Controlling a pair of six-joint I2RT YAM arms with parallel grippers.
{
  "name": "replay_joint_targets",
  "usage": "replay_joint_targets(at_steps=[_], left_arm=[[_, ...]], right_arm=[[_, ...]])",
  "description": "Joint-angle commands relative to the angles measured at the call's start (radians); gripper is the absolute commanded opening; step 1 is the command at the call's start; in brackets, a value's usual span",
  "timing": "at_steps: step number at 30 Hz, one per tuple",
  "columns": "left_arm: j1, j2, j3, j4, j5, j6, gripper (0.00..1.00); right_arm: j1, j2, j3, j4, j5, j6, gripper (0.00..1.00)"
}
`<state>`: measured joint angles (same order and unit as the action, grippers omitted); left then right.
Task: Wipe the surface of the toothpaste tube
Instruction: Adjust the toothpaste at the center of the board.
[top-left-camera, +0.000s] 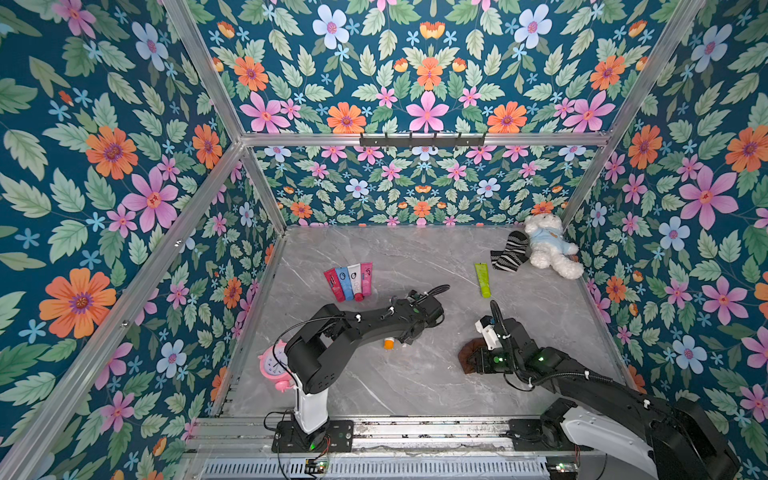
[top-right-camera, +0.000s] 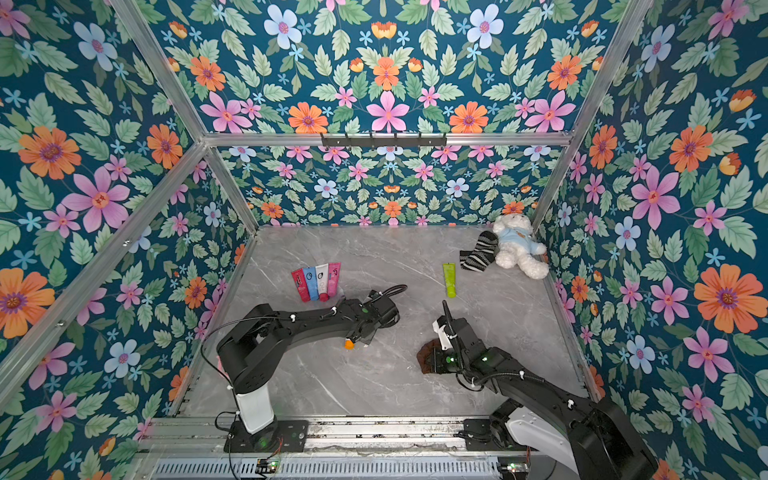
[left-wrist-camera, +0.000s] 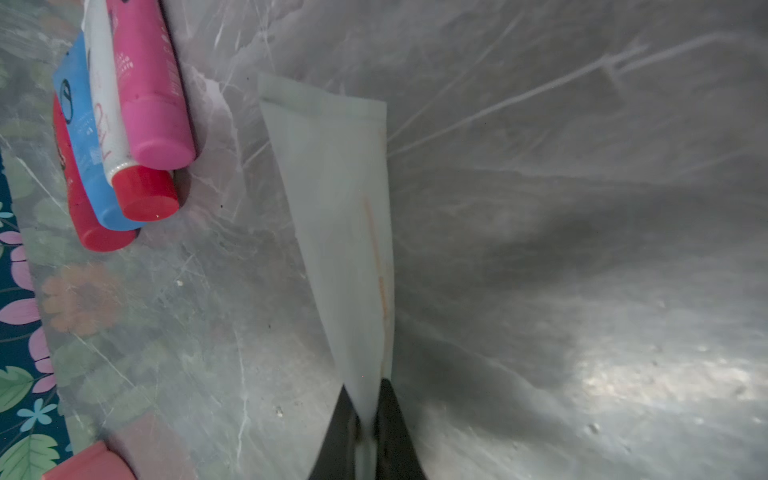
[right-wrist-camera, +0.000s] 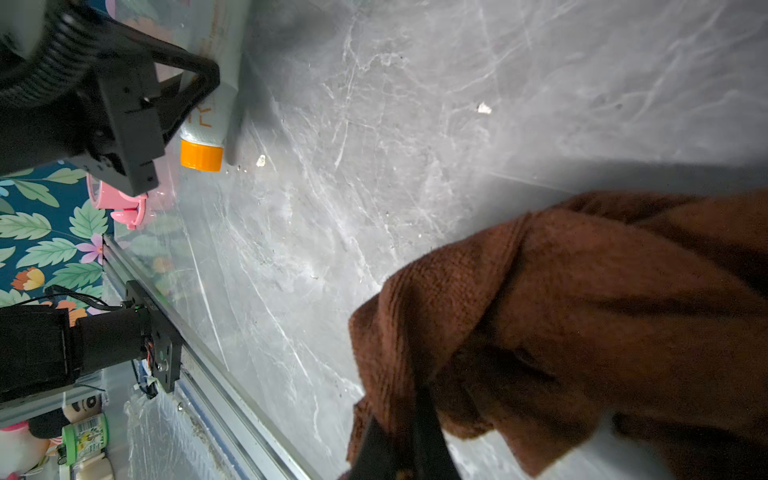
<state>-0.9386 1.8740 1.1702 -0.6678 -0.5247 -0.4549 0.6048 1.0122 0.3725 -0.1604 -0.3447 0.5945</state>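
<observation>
I see left gripper (left-wrist-camera: 365, 401) pinched narrow on toothpaste tube (left-wrist-camera: 336, 208), gripping near cap end; flat crimped end points away from wrist. Tube pale. Orange cap (top-left-camera: 389, 343) shows from under left wrist, near middle of marble table (top-left-camera: 415, 257), on my side of pack of 4 tubes (top-left-camera: 349, 282). I cannot tell whether tube is lifted or resting. Right gripper (right-wrist-camera: 401, 409) clamped on brown cloth (right-wrist-camera: 561, 311). Cloth bunched, to right of tube, not touching it. 1 green tube (top-left-camera: 482, 279) lies alone farther back.
</observation>
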Motion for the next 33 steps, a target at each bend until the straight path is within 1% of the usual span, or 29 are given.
replay_joint_targets(at_steps=[1, 3, 7, 11, 16, 19, 22, 24, 25, 27, 30, 31, 33], left_arm=[[-0.025, 0.027, 0.024, -0.042, -0.032, -0.032, 0.23], [-0.042, 0.033, 0.025, -0.018, 0.005, -0.03, 0.29], [-0.055, -0.006, -0.015, 0.075, 0.105, -0.017, 0.37], [-0.058, -0.089, -0.082, 0.192, 0.21, -0.005, 0.38], [-0.056, -0.224, -0.162, 0.242, 0.188, -0.02, 0.4], [-0.051, -0.339, -0.245, 0.287, 0.176, -0.042, 0.46], [-0.021, -0.448, -0.355, 0.353, 0.201, -0.065, 0.5], [-0.011, -0.508, -0.425, 0.396, 0.223, -0.074, 0.55], [-0.011, -0.534, -0.455, 0.423, 0.244, -0.076, 0.57], [-0.011, -0.584, -0.522, 0.498, 0.324, -0.089, 0.63], [-0.017, -0.62, -0.595, 0.604, 0.435, -0.122, 0.7], [-0.023, -0.622, -0.61, 0.627, 0.456, -0.13, 0.71], [-0.049, -0.619, -0.627, 0.66, 0.456, -0.139, 0.73]], right_arm=[[0.001, -0.006, 0.002, -0.015, 0.003, -0.001, 0.0], [0.001, -0.006, 0.002, -0.02, 0.003, -0.003, 0.0], [0.001, -0.016, 0.0, -0.028, 0.004, -0.004, 0.0], [0.001, -0.019, 0.0, -0.031, 0.007, -0.004, 0.0], [0.001, -0.018, -0.001, -0.031, 0.005, -0.004, 0.0], [0.001, -0.022, -0.003, -0.03, 0.006, -0.004, 0.0], [0.001, -0.021, -0.001, -0.024, 0.006, -0.004, 0.0], [0.001, -0.015, -0.001, -0.02, 0.003, -0.003, 0.0], [0.001, -0.014, -0.001, -0.018, 0.001, -0.003, 0.0], [0.001, -0.012, -0.003, -0.015, 0.0, -0.002, 0.0], [0.001, -0.009, -0.003, -0.012, 0.001, -0.001, 0.0], [0.001, -0.008, -0.002, -0.011, 0.001, -0.001, 0.0], [0.001, -0.002, -0.002, -0.003, 0.001, 0.001, 0.0]])
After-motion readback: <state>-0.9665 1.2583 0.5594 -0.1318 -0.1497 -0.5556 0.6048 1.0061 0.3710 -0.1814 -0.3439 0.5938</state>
